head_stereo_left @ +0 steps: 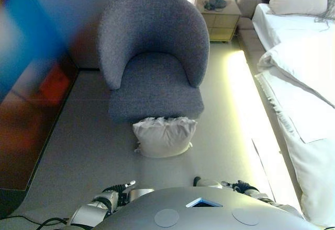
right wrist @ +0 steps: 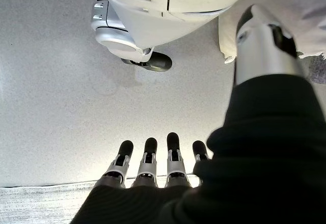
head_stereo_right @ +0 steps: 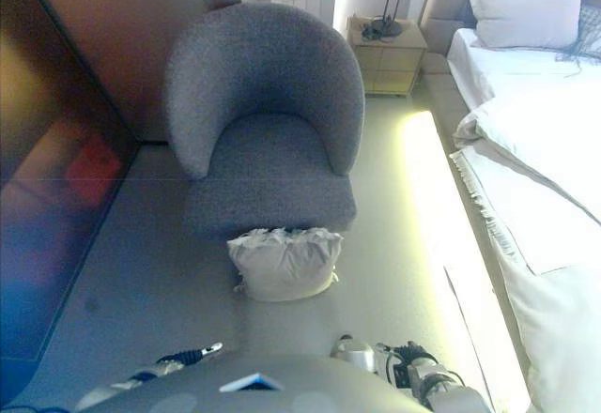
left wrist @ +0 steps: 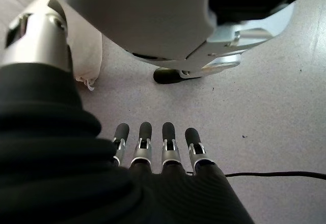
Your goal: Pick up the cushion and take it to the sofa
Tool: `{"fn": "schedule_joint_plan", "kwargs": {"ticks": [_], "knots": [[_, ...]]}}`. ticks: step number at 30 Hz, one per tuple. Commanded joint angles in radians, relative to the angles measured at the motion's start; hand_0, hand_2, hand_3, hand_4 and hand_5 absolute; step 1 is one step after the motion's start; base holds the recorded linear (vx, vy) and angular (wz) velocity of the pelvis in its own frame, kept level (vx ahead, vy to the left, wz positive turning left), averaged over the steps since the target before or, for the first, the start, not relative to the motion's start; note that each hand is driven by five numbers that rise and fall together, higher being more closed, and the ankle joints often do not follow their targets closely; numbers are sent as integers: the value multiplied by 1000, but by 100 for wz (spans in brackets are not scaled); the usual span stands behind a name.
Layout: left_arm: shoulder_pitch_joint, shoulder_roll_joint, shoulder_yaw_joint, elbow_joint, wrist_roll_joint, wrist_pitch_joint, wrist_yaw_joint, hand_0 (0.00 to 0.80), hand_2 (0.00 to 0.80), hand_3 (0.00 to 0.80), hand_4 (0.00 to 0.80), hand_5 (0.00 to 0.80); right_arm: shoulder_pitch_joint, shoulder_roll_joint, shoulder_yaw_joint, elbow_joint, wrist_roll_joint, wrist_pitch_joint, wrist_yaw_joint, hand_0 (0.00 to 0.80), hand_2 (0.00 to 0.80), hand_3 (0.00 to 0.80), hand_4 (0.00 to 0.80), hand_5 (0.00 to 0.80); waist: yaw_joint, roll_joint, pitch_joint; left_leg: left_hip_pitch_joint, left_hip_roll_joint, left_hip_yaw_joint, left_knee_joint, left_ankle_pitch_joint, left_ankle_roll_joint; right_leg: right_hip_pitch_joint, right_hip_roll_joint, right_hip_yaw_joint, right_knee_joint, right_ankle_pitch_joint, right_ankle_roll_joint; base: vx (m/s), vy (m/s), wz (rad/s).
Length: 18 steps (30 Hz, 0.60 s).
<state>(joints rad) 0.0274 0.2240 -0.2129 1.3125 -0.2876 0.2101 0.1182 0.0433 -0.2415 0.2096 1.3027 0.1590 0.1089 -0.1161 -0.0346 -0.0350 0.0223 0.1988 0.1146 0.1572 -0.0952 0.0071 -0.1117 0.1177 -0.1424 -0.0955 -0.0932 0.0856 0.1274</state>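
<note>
While both arms hang low at the robot's sides, the cushion [head_stereo_left: 164,136] sits on the floor [head_stereo_left: 84,146], propped right against the front edge of the grey armchair [head_stereo_left: 154,57] — the nearest thing to a sofa in sight, its seat bare. Off-white and puffy, with a frilled top edge, it looks light and soft; I'd expect it to squash and sag under the fingers rather than slip. Best bet seems a squeeze from both sides at mid-height, or a pinch of that gathered top edge. The left hand [left wrist: 155,147] points down at bare floor with its fingers straight and relaxed, holding nothing; a corner of the cushion shows just past its thumb. The right hand [right wrist: 158,158] is the same, straight-fingered and empty. By way of containers there's only the bedside cabinet [head_stereo_left: 219,18] beyond the chair beside the bed [head_stereo_left: 298,57], something dark resting on top, too small to name; nothing shows of what's inside it
</note>
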Motion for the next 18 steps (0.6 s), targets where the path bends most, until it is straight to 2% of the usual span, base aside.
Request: {"fn": "schedule_joint_plan", "kwargs": {"ticks": [1, 7, 18], "knots": [[-71, -14, 9, 32, 8, 1, 18, 0, 0, 0, 0, 0, -80, 9, 14, 21, -2, -11, -1, 0, 0, 0, 0, 0, 15, -8, 56, -12, -92, -21, 13, -77, 105, 43, 40, -22, 35, -89, -37, 0, 0, 0], [-59, -22, 8, 38, 38, -10, 3, 0, 0, 0, 0, 0, -85, 8, 20, 29, -9, -21, -3, 0, 0, 0, 0, 0, 24, -1, 51, -14, -90, -23, 8, -74, 94, 47, 38, -38, 8, -77, -33, -7, -18, 2], [-56, -16, 0, 36, 61, -12, 2, 0, 0, 0, 0, 0, -74, 15, 23, 37, -12, -29, -13, 0, 0, 0, 0, 0, 24, -6, 53, -16, -91, -24, 8, -73, 98, 45, 48, -41, 18, -86, -39, 4, -8, 0]]}}
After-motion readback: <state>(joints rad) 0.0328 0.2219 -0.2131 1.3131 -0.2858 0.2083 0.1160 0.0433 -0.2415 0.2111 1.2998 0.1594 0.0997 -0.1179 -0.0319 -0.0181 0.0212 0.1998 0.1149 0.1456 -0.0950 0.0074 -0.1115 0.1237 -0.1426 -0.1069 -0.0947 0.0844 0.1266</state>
